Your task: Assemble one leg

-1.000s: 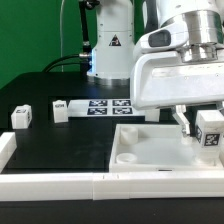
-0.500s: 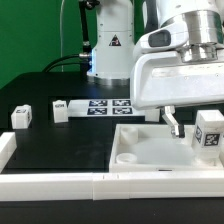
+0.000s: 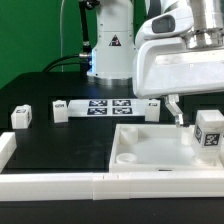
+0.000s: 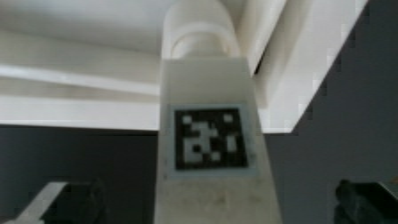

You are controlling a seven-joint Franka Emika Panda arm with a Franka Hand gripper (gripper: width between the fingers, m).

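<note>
One leg (image 3: 209, 135), a small white block with a black-and-white tag, stands upright at the right corner of the white panel (image 3: 145, 150). My gripper (image 3: 200, 106) hangs around its upper part, open, and holds nothing. One dark finger (image 3: 175, 108) shows on the leg's left; the other shows only in the wrist view. In the wrist view the leg (image 4: 214, 140) runs up the middle with its tag facing the camera. Both fingertips (image 4: 71, 205) stand apart from its sides, with the gripper (image 4: 214, 208) open around it. Two more legs (image 3: 22, 117) (image 3: 59, 109) lie on the black table at the exterior view's left.
The marker board (image 3: 105, 106) lies behind the panel, in front of the robot base (image 3: 110, 50). A low white rail (image 3: 60, 185) borders the table's front and left edge. A green backdrop stands behind.
My gripper has risen slightly and is still around the leg. The leg stays upright in the panel's corner. The other parts have not moved.
</note>
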